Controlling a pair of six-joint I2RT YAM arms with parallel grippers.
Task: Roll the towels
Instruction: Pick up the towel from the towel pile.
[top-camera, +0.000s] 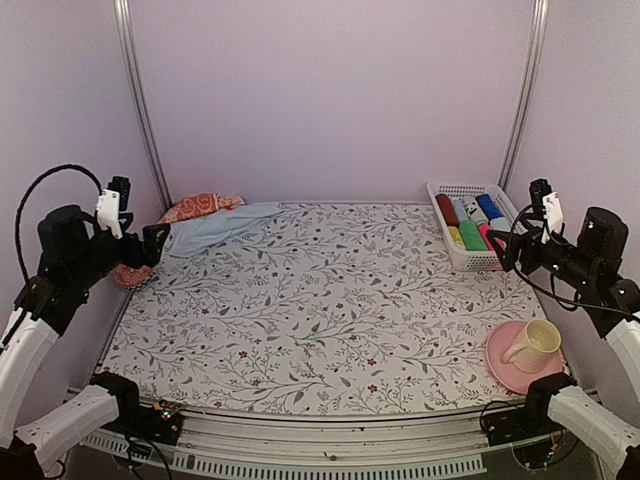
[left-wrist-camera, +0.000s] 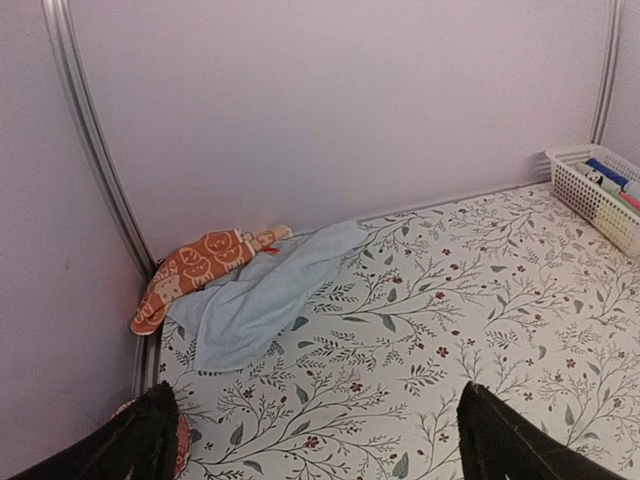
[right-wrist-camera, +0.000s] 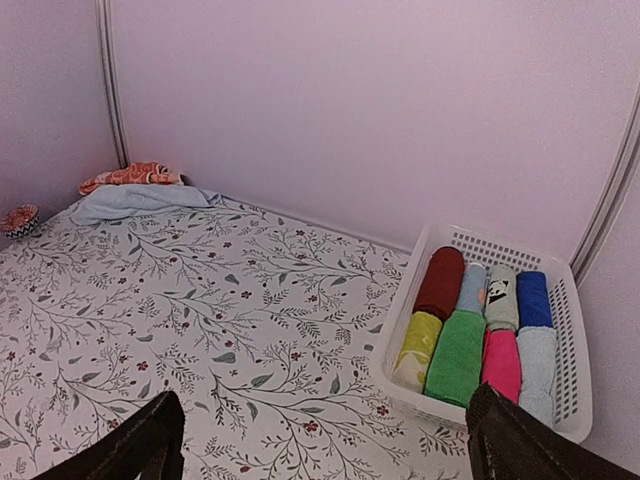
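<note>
Two towels lie crumpled in the far left corner of the floral table. The light blue towel is spread loosely, and the orange-red printed towel is bunched behind it against the wall. My left gripper hovers open near the left table edge, just short of the towels, holding nothing. At the right side my right gripper is also open and empty, beside the basket and far from the towels.
A white basket with several rolled towels stands at the back right. A pink saucer with a cream cup sits front right. A small reddish bowl rests at the left edge. Walls close in on three sides.
</note>
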